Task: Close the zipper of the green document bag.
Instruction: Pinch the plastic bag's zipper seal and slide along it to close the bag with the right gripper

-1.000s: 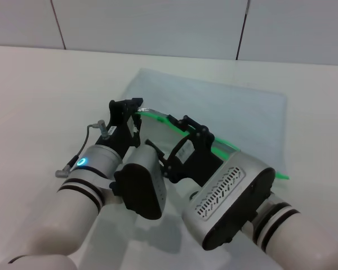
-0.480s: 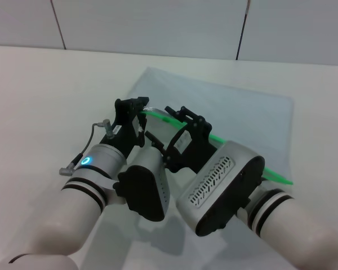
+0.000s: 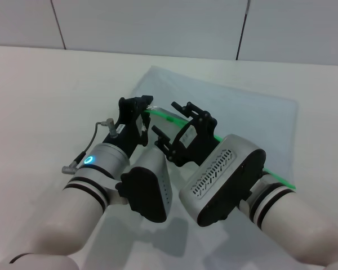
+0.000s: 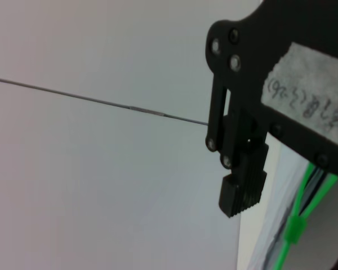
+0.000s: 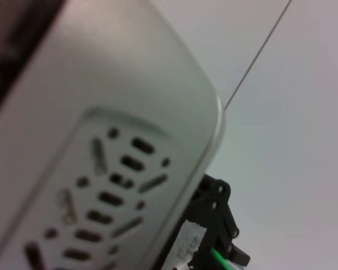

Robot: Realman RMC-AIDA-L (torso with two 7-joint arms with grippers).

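Observation:
The green document bag [image 3: 236,112] lies on the white table with its near edge lifted, translucent and pale. Its zipper [image 3: 277,180] runs as a bright green strip along the near long edge. My left gripper [image 3: 142,108] is at the strip's left end, shut on it, and the strip rises off the table there. One black finger [image 4: 243,188] shows in the left wrist view beside the green strip, which splits in two above the small slider tab [image 4: 293,230]. My right gripper [image 3: 183,112] sits over the strip just right of the left one. The strip passes under it and the contact is hidden.
The white table [image 3: 45,84] spreads out to the left and right of the bag. A grey panelled wall [image 3: 158,22] rises behind it. Both forearms crowd the near middle. The right wrist view is mostly filled by a grey vented housing [image 5: 101,169].
The right gripper has moved along the strip toward the left gripper, closing the gap between them. The bag's right end has shifted right and slightly nearer.

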